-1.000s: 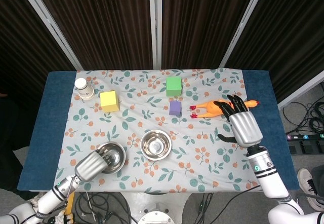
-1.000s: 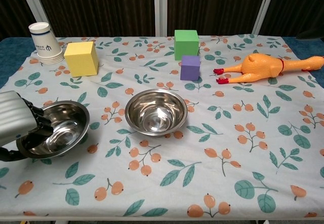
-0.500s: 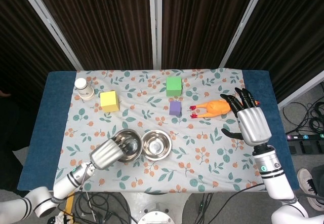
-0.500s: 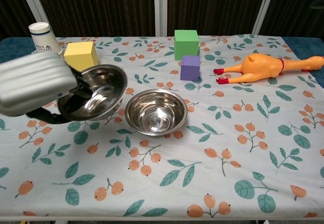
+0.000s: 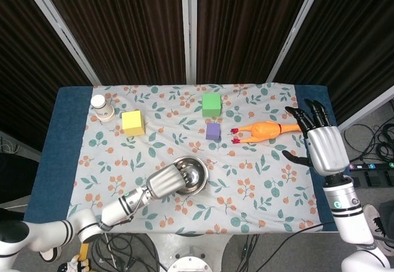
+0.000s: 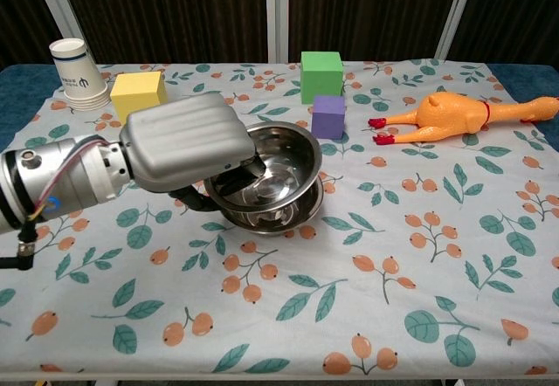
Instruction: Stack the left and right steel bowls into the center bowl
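Note:
My left hand (image 5: 165,180) (image 6: 188,146) grips a steel bowl (image 6: 281,161) by its near-left rim. It holds the bowl tilted, right over the center steel bowl (image 6: 272,217), whose lower wall shows beneath it. I cannot tell whether the two bowls touch. In the head view they overlap as one bowl shape (image 5: 193,172). My right hand (image 5: 323,146) hovers by the table's right edge, fingers spread and holding nothing, just right of the rubber chicken (image 5: 265,130). The chest view does not show it.
At the back left stand a yellow cube (image 6: 140,99) and a stack of paper cups (image 6: 77,73). A green cube (image 6: 321,76) and a purple cube (image 6: 328,116) sit behind the bowls. The rubber chicken (image 6: 454,113) lies at the back right on the floral cloth (image 6: 419,255).
My left hand lifted the steel bowl from the table's front left and carried it right, over the center bowl. My right hand drifted right and back toward the table's edge.

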`<act>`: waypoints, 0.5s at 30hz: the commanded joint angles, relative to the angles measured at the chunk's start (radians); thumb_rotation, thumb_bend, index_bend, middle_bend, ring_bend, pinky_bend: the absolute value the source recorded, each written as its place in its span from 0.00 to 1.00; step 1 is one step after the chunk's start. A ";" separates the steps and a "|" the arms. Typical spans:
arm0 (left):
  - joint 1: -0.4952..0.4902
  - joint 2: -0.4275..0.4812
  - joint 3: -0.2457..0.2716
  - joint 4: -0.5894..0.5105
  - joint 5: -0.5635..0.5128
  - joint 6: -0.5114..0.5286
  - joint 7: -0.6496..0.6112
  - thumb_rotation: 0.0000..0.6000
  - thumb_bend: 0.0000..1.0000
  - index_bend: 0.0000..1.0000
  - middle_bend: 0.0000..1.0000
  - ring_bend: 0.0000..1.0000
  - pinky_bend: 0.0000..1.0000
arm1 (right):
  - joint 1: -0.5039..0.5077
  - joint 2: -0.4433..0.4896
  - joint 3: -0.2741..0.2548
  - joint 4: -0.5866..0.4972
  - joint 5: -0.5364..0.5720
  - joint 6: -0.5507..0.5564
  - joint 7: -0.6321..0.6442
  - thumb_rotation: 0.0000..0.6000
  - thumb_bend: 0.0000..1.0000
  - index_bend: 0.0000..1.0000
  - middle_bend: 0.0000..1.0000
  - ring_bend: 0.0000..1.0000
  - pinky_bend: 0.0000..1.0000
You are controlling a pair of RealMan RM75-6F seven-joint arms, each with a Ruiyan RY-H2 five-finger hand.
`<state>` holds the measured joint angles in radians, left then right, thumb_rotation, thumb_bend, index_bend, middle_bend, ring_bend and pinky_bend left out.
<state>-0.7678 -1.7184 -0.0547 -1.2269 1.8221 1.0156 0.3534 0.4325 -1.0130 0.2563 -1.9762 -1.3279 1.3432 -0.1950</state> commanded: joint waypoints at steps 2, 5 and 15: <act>-0.033 -0.034 0.009 0.062 -0.014 -0.012 -0.074 1.00 0.28 0.67 0.71 0.66 0.74 | -0.003 0.003 0.003 0.020 0.009 -0.008 0.025 1.00 0.03 0.14 0.22 0.00 0.00; -0.042 -0.021 0.026 0.080 -0.010 -0.008 -0.100 1.00 0.24 0.51 0.64 0.62 0.71 | -0.005 0.004 0.004 0.032 0.016 -0.012 0.042 1.00 0.03 0.14 0.22 0.00 0.00; 0.045 0.202 0.044 -0.129 -0.109 0.028 0.031 1.00 0.20 0.47 0.55 0.50 0.61 | -0.020 0.010 -0.009 0.030 -0.015 -0.005 0.061 1.00 0.03 0.14 0.22 0.00 0.00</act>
<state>-0.7732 -1.6053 -0.0170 -1.2667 1.7613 1.0178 0.3157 0.4147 -1.0045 0.2495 -1.9453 -1.3403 1.3375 -0.1350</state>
